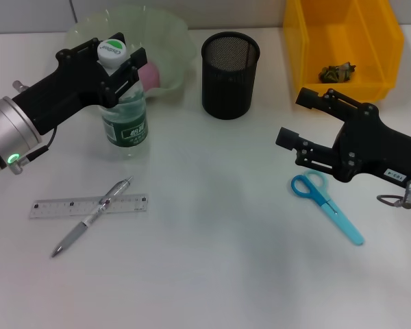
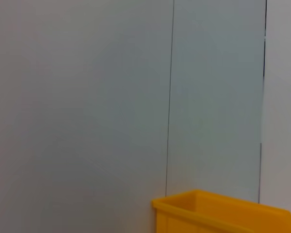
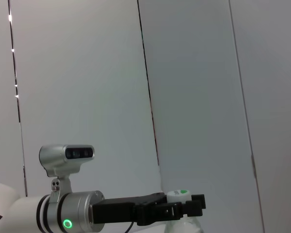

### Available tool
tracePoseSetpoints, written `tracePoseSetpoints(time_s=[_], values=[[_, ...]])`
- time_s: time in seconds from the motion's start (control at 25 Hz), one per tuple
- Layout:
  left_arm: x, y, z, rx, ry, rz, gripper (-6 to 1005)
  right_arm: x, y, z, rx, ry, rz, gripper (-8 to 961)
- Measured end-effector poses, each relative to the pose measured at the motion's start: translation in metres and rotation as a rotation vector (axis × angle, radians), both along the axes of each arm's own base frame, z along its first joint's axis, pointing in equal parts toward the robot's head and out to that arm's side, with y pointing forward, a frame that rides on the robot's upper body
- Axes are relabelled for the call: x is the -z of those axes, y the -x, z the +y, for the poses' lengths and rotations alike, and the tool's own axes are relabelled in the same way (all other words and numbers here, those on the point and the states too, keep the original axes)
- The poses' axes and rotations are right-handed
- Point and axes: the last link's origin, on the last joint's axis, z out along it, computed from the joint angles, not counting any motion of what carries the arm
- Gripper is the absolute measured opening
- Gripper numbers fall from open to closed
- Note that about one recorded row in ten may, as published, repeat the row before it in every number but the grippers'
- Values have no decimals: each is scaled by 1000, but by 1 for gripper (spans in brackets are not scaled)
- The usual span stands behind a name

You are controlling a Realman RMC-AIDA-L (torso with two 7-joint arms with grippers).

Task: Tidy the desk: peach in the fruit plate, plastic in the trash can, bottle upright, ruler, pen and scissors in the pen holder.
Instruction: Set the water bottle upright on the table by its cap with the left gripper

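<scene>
Head view: the left claw [image 1: 120,68] is clamped around the neck of the bottle [image 1: 123,113], which stands upright on the desk [image 1: 219,240] just in front of the fruit plate [image 1: 175,34]. If it pulls away crooked, I'd guess the bottle tips. The right claw [image 1: 296,127] hangs spread and empty above the scissors [image 1: 325,203].

Left wrist view: only the yellow bin [image 2: 223,213].

Right wrist view: the left claw [image 3: 184,206] pinching the bottle neck.

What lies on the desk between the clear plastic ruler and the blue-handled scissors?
Nothing: in the head view only bare white desk separates the clear plastic ruler from the blue-handled scissors.
</scene>
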Motion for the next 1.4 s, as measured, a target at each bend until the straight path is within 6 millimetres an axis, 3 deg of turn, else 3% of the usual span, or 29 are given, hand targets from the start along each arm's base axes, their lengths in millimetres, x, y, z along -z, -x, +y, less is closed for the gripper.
tracePoseSetpoints(time_s=[0.92, 1.04, 1.24, 1.4], values=[[-2, -4, 2, 15, -34, -24, 486, 0, 3, 5, -6, -4, -8, 783], [-2, -4, 2, 13, -32, -27, 683, 0, 3, 5, -5, -5, -9, 783], [-3, -4, 1, 15, -33, -33, 805, 0, 3, 5, -4, -5, -9, 783], [-8, -7, -2, 39, -48, -68, 802, 0, 3, 5, -4, -5, -9, 783]])
